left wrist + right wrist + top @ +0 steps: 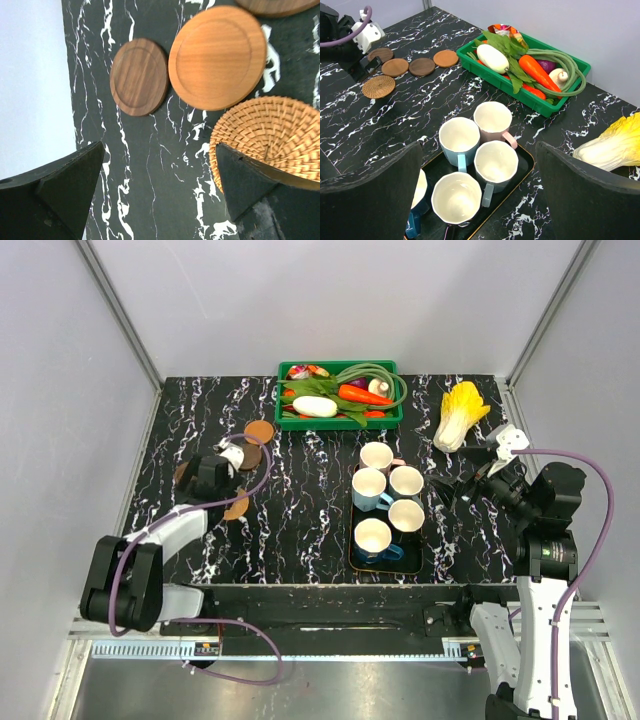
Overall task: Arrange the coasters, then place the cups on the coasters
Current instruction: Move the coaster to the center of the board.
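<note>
Several round coasters lie at the table's left: a dark wood one (139, 76), an orange-brown one (217, 57), and a woven one (270, 135) beside my right fingertip. In the right wrist view they form a row (422, 66) with the woven coaster (378, 86) in front. My left gripper (212, 480) (159, 149) hovers open just above them, holding nothing. Several cups (387, 502) stand packed on a black tray (524, 160): pink (493, 120), light blue (459, 137), grey-blue (496, 162), dark ones nearer. My right gripper (455, 485) (479, 146) hangs open just to the right of the tray.
A green crate (340, 423) of vegetables sits at the back centre. A yellow-green cabbage (460, 415) lies at the back right, close to my right arm. Grey walls enclose the table on three sides; its left edge is near the coasters.
</note>
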Robot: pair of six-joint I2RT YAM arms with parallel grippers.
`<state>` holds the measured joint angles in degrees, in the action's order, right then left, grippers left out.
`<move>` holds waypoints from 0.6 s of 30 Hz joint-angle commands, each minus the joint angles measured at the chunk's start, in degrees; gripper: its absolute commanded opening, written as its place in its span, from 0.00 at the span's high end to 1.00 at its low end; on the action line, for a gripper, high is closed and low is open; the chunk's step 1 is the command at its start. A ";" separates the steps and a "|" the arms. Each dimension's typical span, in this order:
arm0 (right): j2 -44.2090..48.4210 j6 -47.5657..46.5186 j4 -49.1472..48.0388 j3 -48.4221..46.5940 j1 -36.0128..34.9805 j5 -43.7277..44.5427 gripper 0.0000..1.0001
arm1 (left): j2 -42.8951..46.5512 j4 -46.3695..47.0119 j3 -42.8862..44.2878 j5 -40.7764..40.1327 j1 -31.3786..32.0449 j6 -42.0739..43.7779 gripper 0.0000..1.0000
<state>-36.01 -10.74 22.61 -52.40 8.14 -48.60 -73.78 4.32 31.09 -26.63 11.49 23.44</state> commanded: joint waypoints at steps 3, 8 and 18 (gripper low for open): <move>0.06 -0.51 -0.81 -0.25 -0.14 0.35 0.00 | -4.44 1.05 5.02 -3.51 -2.52 -0.77 0.01; -0.20 -0.59 -0.73 -0.24 -0.14 0.26 0.00 | -6.81 -1.68 9.95 -4.22 -6.12 0.02 0.01; -0.11 -1.03 -0.81 -0.07 -0.14 0.43 0.00 | -14.63 -6.78 16.98 -5.79 -10.51 -0.41 0.01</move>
<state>-36.01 -10.76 22.61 -52.40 8.14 -48.60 -85.14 -1.02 45.28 -30.13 2.15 23.55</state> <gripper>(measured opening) 0.993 0.988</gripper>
